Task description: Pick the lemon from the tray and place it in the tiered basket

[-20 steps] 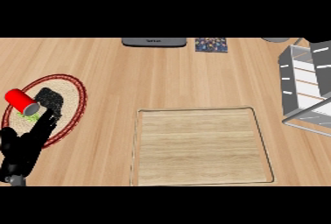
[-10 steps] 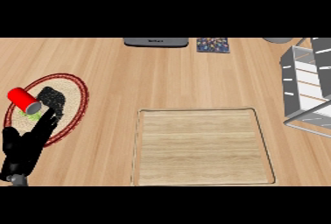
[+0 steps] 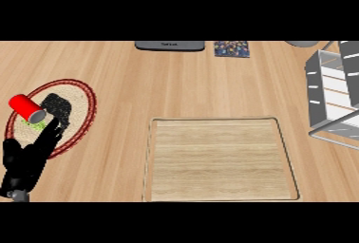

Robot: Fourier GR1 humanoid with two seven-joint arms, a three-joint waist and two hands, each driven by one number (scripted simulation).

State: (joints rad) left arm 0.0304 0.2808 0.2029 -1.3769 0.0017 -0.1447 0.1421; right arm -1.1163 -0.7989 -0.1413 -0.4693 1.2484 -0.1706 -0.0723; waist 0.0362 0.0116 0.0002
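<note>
Left hand (image 3: 28, 159) has stayed almost still; its fingers lie straight, holding nothing. Red cylinder (image 3: 26, 107) sits at the round tray's (image 3: 82, 97) 9 o'clock rim, largely hiding a green item (image 3: 35, 125). Tiered basket (image 3: 335, 90) at 3 o'clock is cut off.

only the left hand (image 3: 26, 159) shows: matte black all over, with slim, blocky fingers (image 3: 49, 137). a small grey piece at its base, near the lower edge, is possibly the forearm's end.

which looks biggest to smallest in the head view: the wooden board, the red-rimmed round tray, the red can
1. wooden board
2. red-rimmed round tray
3. red can, which lies tilted at the tray's left edge, by far the smallest.
</note>
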